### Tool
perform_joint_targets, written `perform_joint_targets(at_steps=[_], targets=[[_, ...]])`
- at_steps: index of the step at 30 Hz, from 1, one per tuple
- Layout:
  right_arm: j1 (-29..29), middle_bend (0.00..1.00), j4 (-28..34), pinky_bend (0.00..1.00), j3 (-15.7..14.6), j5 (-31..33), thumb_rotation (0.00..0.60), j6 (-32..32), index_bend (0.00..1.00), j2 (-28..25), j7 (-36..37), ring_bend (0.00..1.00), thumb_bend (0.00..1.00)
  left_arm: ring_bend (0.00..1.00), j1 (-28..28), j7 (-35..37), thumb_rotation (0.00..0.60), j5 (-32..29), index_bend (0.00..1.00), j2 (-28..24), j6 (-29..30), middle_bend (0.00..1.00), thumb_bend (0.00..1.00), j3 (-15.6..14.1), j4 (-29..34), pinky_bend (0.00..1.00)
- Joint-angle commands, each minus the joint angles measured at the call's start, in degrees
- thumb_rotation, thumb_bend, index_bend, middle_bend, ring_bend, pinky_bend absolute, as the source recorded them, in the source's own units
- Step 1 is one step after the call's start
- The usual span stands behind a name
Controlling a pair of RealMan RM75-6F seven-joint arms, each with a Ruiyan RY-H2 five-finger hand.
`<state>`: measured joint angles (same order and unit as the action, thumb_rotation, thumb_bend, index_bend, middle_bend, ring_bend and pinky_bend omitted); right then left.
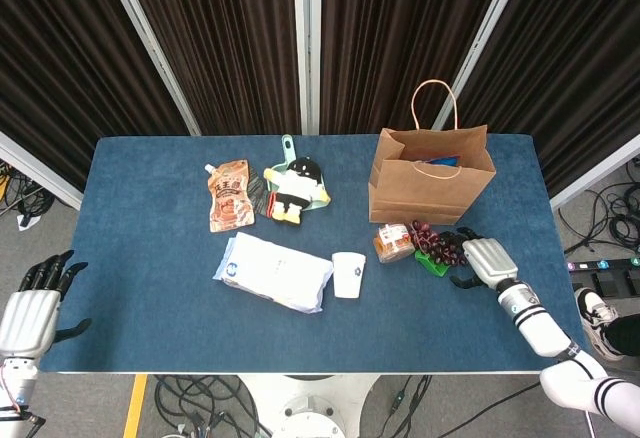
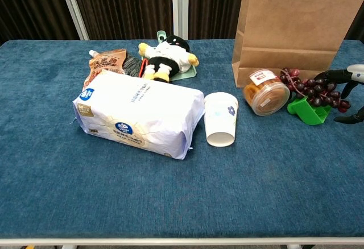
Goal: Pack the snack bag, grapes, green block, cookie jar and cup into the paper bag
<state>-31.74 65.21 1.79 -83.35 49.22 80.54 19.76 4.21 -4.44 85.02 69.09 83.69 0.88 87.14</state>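
Note:
The brown paper bag (image 1: 430,173) (image 2: 298,27) stands open at the back right. In front of it lie the cookie jar (image 1: 394,242) (image 2: 265,95) on its side, the dark grapes (image 1: 440,246) (image 2: 310,88) and the green block (image 1: 433,263) (image 2: 307,110) under them. My right hand (image 1: 484,258) (image 2: 347,84) is at the grapes' right side with fingers spread, touching them and holding nothing. The white cup (image 1: 348,274) (image 2: 220,119) lies at the table's middle. The orange snack bag (image 1: 229,194) (image 2: 106,64) lies flat at the back left. My left hand (image 1: 30,308) hangs open off the table's left front corner.
A large white tissue pack (image 1: 273,270) (image 2: 139,112) lies left of the cup. A black and yellow plush toy (image 1: 294,188) (image 2: 166,58) rests on a green item beside the snack bag. The table's front edge (image 1: 300,370) runs close below the right forearm.

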Motion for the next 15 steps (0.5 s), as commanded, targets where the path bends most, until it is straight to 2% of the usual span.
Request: perform_joint_targets(at_steps=[1, 12, 15], targets=[[-0.1, 0.28, -0.9, 0.3, 0.8, 0.3, 0.6, 1.5, 0.17, 1.1, -2.4, 0.09, 0.17, 0.11, 0.1, 0.1, 0.6, 0.1, 0.25, 0.1, -0.2, 0.18, 0.0, 0.0, -0.1, 0.15], [-0.8, 0.27, -2.6, 0.3, 2.3, 1.1, 0.6, 4.4, 0.17, 5.6, -8.4, 0.09, 0.17, 0.11, -0.2, 1.1, 0.6, -0.1, 0.25, 0.2, -0.1, 0.18, 0.0, -0.2, -0.8, 0.15], [-0.7, 0.28, -3.3, 0.31, 2.6, 1.1, 0.6, 5.4, 0.2, 6.4, -9.2, 0.11, 0.19, 0.11, -0.1, 1.4, 0.6, -0.2, 0.25, 0.1, -0.3, 0.18, 0.0, -0.1, -0.9, 0.15]])
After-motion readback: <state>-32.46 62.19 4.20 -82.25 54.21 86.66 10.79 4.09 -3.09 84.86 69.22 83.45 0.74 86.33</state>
